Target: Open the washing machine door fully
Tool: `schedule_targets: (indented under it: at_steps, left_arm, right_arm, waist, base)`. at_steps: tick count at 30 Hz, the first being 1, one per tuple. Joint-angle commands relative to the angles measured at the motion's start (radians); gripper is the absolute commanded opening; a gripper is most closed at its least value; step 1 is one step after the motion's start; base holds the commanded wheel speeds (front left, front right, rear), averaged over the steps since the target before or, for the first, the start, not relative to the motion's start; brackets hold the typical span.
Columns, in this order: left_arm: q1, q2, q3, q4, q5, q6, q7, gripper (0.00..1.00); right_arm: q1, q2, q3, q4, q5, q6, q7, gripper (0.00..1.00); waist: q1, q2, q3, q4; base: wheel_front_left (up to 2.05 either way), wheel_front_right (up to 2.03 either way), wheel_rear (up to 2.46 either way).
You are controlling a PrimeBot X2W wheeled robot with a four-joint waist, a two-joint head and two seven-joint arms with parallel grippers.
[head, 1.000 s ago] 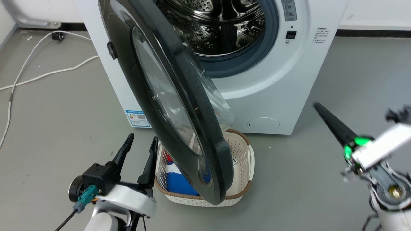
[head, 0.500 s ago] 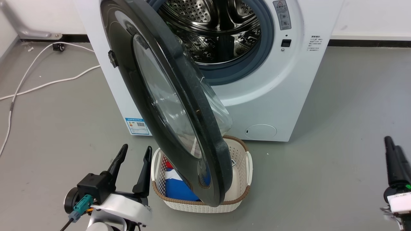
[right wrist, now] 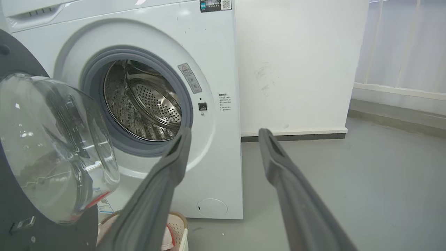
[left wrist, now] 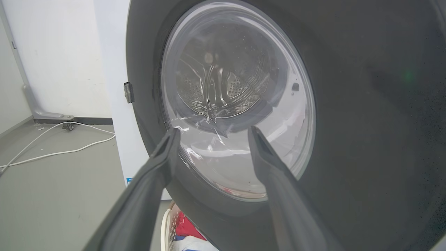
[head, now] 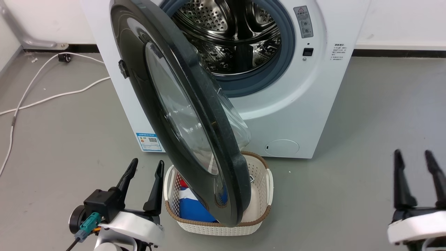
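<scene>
Empty on both sides. The right gripper (head: 412,152) sits low at my right, fingers spread and pointing up, holding nothing. A second ago it was tilted in toward the machine and blurred. Half a second ago it was dropping back. Now it is well apart from everything. The left gripper (head: 147,162) is likewise spread and empty, unchanged, just beside the basket (head: 268,181). The head camera has shifted a little too, so the drift of the scene is not a real move.

Meaning: neither hand is on the door, and its angle looks the same across the last second. I judge the push finished and the arm withdrawn. Whether the hinge allows more swing, I cannot tell.

Washing machine (head: 296,104): white, standing on the grey floor against the wall.

Door (head: 139,80): hinged on the machine's left side and swung well out toward me, nearly edge-on from the head. Its lower rim hangs over the basket; I cannot tell if it touches. The ring is glossy black, with faint dust along the edge.

Drum (head: 237,35): the opening is fully exposed.

Glass bowl (head: 240,129): clear, bulging from the door's inner face.
</scene>
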Motion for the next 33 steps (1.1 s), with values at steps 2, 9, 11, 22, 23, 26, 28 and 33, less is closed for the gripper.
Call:
schedule_targets:
  at_steps: [2,9,11,22,23,26,28,33]
  left_arm:
    - [0.009,0.001,0.003,0.002,0.003,0.000,-0.005,1.00]
    - [0.008,0.000,0.011,0.013,0.011,0.000,-0.005,1.00]
    - [0.009,0.001,0.014,0.018,0.011,0.000,-0.005,1.00]
    - [0.014,0.002,0.024,0.041,0.026,0.000,-0.005,1.00]
    - [0.014,0.002,0.026,0.043,0.026,0.000,-0.005,1.00]
    - [0.015,0.001,0.030,0.049,0.029,0.000,-0.005,1.00]
    - [0.013,0.000,0.031,0.051,0.029,0.000,-0.005,1.00]
    - [0.003,-0.002,0.032,0.059,0.029,0.000,-0.005,0.00]
  right_arm:
    - [0.037,0.017,0.027,-0.019,-0.059,0.000,0.013,1.00]
    - [0.097,0.042,0.076,0.017,-0.156,0.000,0.007,1.00]
    - [0.099,0.048,0.080,0.035,-0.148,0.000,-0.004,1.00]
    - [0.067,0.048,0.082,0.069,-0.153,0.000,-0.037,1.00]
    - [0.065,0.048,0.082,0.067,-0.153,0.000,-0.036,1.00]
    - [0.065,0.047,0.084,0.059,-0.158,0.000,-0.031,1.00]
    - [0.066,0.046,0.086,0.056,-0.162,0.000,-0.028,1.00]
    - [0.068,0.045,0.093,0.050,-0.165,0.000,-0.018,1.00]
  waist:
    - [0.0000,0.0000,-0.004,0.002]
    - [0.0000,0.0000,-0.010,0.002]
    - [0.0000,0.0000,-0.012,0.000]
    - [0.0000,0.0000,-0.016,-0.013]
    - [0.0000,0.0000,-0.017,-0.014]
    - [0.0000,0.0000,-0.020,-0.015]
    - [0.0000,0.0000,-0.020,-0.015]
    - [0.0000,0.0000,-0.019,-0.013]
  base:
    - [0.00,0.00,0.00]
    - [0.00,0.00,0.00]
    - [0.00,0.00,0.00]
    - [0.00,0.00,0.00]
    - [0.00,0.00,0.00]
    - [0.00,0.00,0.00]
    - [0.00,0.00,0.00]
    - [0.00,0.00,0.00]
